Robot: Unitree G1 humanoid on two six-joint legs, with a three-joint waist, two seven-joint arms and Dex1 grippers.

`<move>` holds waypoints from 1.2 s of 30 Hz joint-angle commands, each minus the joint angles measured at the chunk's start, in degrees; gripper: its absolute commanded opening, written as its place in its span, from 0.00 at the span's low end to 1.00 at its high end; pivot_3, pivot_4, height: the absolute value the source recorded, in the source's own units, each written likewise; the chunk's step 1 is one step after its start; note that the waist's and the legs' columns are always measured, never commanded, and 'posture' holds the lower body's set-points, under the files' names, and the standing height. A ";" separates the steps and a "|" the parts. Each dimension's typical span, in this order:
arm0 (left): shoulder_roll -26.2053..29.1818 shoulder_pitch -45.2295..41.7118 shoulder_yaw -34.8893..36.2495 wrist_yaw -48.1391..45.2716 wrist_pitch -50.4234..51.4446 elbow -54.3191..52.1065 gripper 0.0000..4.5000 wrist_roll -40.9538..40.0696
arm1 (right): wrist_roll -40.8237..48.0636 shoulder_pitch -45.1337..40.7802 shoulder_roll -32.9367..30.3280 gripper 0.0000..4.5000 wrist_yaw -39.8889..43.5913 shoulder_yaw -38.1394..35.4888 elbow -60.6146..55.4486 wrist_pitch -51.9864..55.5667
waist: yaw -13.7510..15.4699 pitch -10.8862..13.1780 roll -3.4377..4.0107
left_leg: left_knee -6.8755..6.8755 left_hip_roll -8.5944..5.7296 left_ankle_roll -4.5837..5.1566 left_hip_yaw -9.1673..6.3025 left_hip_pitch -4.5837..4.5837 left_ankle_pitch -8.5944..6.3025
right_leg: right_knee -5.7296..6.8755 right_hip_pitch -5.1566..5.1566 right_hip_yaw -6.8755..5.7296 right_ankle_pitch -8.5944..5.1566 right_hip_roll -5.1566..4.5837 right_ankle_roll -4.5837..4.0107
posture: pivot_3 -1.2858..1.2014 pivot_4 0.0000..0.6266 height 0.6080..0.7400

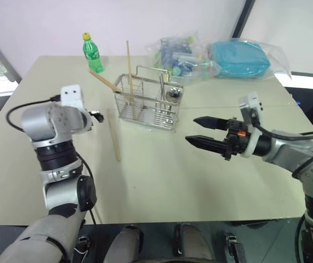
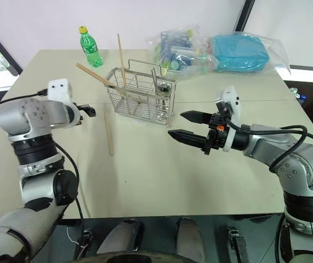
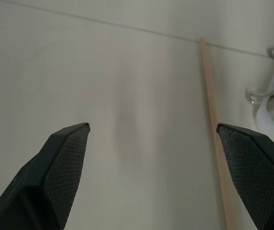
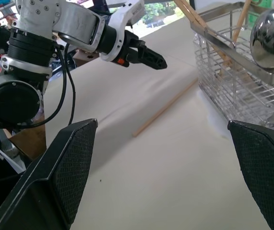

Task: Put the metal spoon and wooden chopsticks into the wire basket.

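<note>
No text, brand, number or sign can be read. The small green plastic bottle with a yellow cap [image 1: 92, 53], standing behind the silver wire basket [image 1: 148, 102], has a label, but its letters are too small to make out.

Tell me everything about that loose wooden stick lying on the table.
The wooden chopstick is a long, thin, straight, pale tan stick. It lies flat on the cream table, beside the wire basket on the robot's left. Nothing grips it; the left gripper hangs open above it.
</note>
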 commanded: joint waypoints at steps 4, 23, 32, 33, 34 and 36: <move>-1.72 -2.47 -2.95 -1.99 -5.97 10.16 0.99 2.05 | 2.87 1.40 -0.18 1.00 -2.32 -3.11 -4.01 0.12 | -0.07 0.00 -0.01 | 0.00 0.00 0.00 0.00 0.00 0.00 | 0.00 -0.01 0.00 0.00 0.00 0.00 | 0.52 0.24 0.80; -0.75 -11.27 -1.29 -3.86 -23.95 38.52 0.17 1.49 | 5.08 2.73 -0.25 1.00 -5.19 -3.72 -5.01 -0.34 | 0.69 -0.02 0.01 | 0.03 -0.03 0.03 0.01 0.07 -0.01 | 0.01 0.08 -0.02 0.01 -0.04 0.02 | 0.52 0.24 0.80; 2.96 -10.10 0.03 -1.29 -33.25 34.60 0.01 2.56 | 4.36 1.01 -0.71 1.00 -4.12 -3.14 -3.23 -0.26 | 1.03 0.00 -0.02 | 0.02 0.00 0.02 0.04 0.04 -0.01 | 0.02 0.00 -0.01 0.01 -0.03 0.02 | 0.52 0.24 0.80; 4.29 -10.03 0.30 -1.18 -36.63 33.80 0.01 2.79 | 4.49 0.65 -0.82 1.00 -4.08 -3.13 -3.10 -0.07 | 0.98 0.01 -0.03 | 0.00 0.02 0.01 0.05 0.03 0.00 | 0.02 -0.04 -0.01 0.01 -0.02 0.02 | 0.52 0.24 0.80; 5.44 -10.10 0.59 -0.91 -40.00 33.41 0.01 2.96 | 4.57 0.37 -1.00 1.00 -3.92 -3.18 -2.86 0.05 | 0.90 0.01 -0.02 | -0.02 0.04 0.00 0.05 0.03 0.00 | 0.02 -0.07 -0.01 0.01 -0.01 0.02 | 0.52 0.24 0.80; 8.15 -10.73 1.63 -1.79 -48.52 33.09 0.01 2.55 | 4.74 -0.19 -1.44 1.00 -3.64 -3.24 -2.48 0.33 | 0.74 0.01 -0.02 | -0.04 0.05 -0.02 0.07 0.00 0.01 | 0.04 -0.14 -0.01 0.01 -0.01 0.01 | 0.52 0.24 0.80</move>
